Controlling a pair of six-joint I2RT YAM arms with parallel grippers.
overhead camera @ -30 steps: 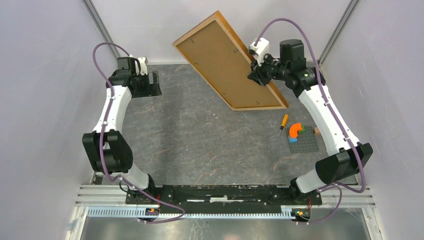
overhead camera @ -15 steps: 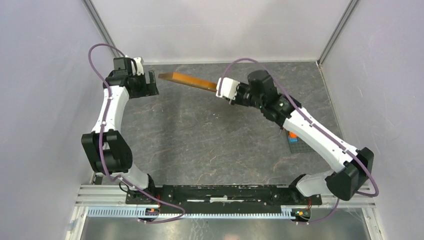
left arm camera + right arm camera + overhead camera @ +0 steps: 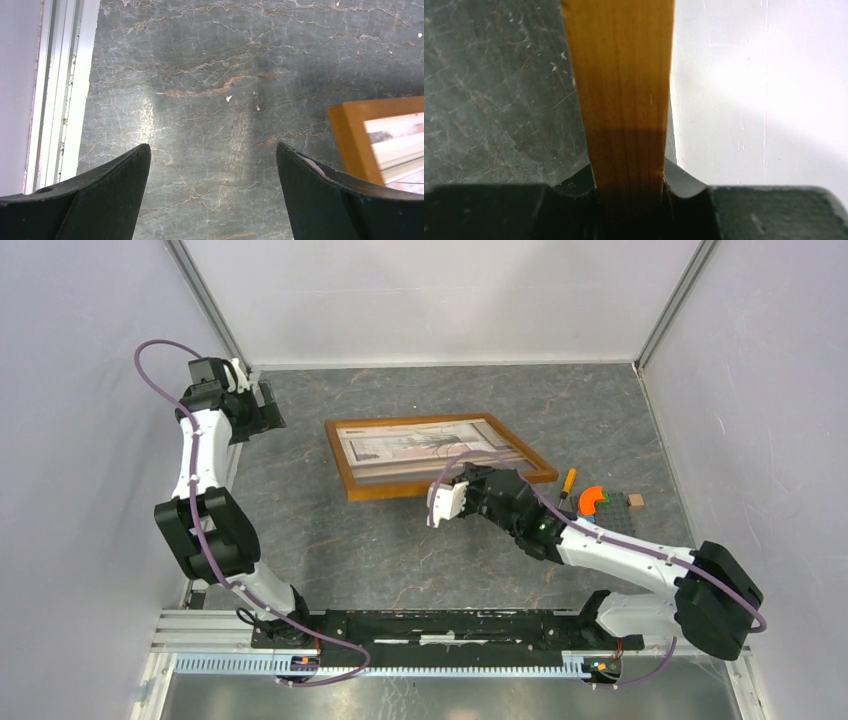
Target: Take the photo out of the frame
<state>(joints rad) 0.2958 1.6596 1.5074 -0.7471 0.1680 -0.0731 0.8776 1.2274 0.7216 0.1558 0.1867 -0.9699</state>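
Wooden frame (image 3: 341, 462) holds photo (image 3: 420, 450) | right end effector (image 3: 629, 179) clamps frame | left end effector (image 3: 211, 147) spread wide

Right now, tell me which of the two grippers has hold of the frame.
The right gripper: its jaws are shut on the frame's wooden moulding. The left gripper hangs wide open above the table, touching nothing.
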